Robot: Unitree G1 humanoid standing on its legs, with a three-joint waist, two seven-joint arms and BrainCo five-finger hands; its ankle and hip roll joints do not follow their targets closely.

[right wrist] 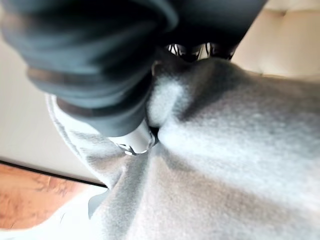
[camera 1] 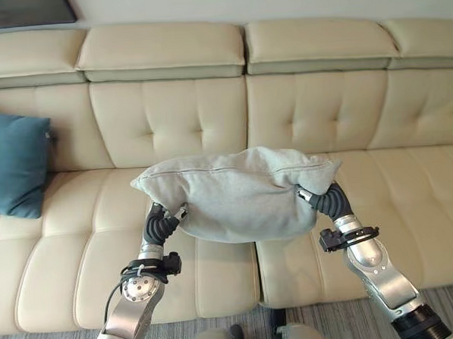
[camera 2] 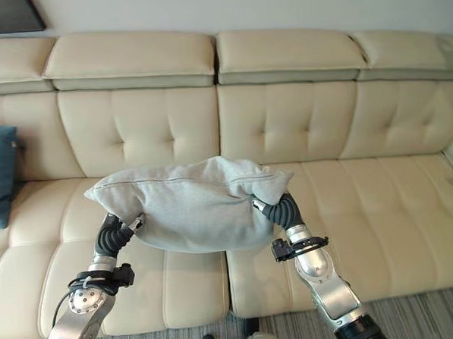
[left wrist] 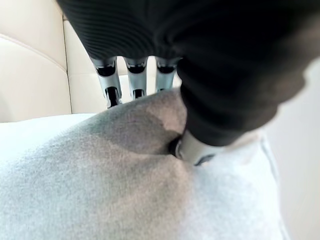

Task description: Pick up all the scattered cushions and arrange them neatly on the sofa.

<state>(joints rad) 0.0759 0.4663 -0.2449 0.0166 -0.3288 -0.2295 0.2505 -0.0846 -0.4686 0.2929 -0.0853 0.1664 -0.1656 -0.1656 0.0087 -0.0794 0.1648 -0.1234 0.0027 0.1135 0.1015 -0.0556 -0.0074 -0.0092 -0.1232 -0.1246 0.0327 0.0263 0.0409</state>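
Cream leather fills the scene: the long tufted sofa (camera 1: 208, 117) runs wall to wall, backrest cushions up top, seat pads below, grey striped carpet (camera 1: 220, 329) along its front edge. Over on the robot's left, a teal cushion (camera 1: 12, 162) leans upright against the backrest, well apart from the action. Centre stage, the big light grey cushion (camera 1: 239, 191) hangs in the air over the seat, held up between both arms, puffed and slightly sagging in the middle. On its left end, the left robot hand (left wrist: 131, 77) is clamped on the fabric, silver fingers curling over the far side of the cushion and the thumb digging a dent into the near side, as the left wrist view shows. On the other end, the right robot hand (right wrist: 135, 137) grips the same way, thumb pressed deep into a fold of grey cloth, fingers wrapped over the top edge
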